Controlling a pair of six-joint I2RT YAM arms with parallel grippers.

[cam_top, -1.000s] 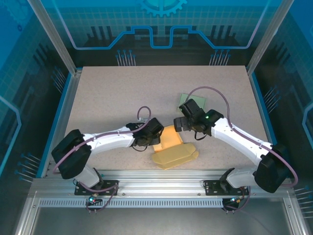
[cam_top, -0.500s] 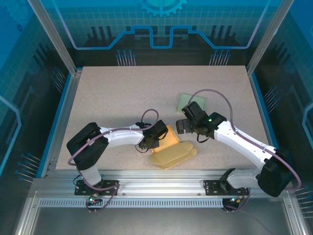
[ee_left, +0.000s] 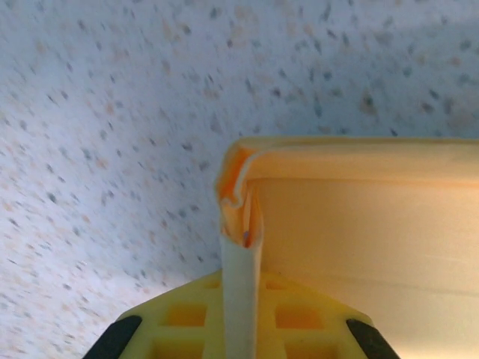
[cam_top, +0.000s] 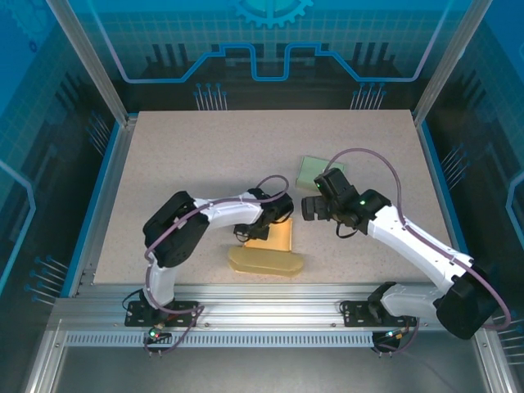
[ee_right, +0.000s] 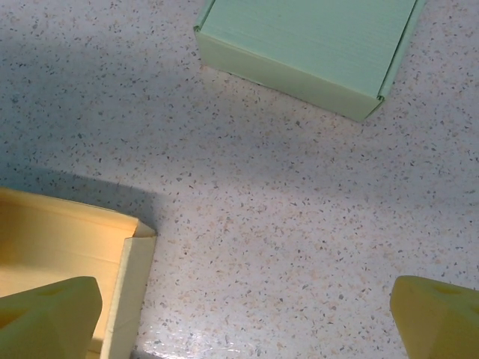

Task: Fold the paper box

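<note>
The yellow paper box (cam_top: 266, 259) lies partly folded near the table's front middle, one wall standing upright. My left gripper (cam_top: 259, 232) is shut on that upright wall. In the left wrist view the wall's folded edge (ee_left: 241, 224) is pinched between the yellow fingers of the left gripper (ee_left: 241, 283), with the box panel (ee_left: 359, 217) spreading to the right. My right gripper (cam_top: 306, 209) hovers open just right of the box. In the right wrist view the right gripper (ee_right: 247, 314) has bare table between its fingertips, and the box corner (ee_right: 127, 262) is by its left finger.
A folded pale green box (cam_top: 315, 170) sits behind the right gripper, also seen as the green box (ee_right: 307, 45) at the top of the right wrist view. Speckled table extends to the left and back. Metal frame rails border the front edge.
The left gripper closed on the box's wall and the left elbow swung inward. The box turned and slid left. The right gripper drew back slightly to the right.
</note>
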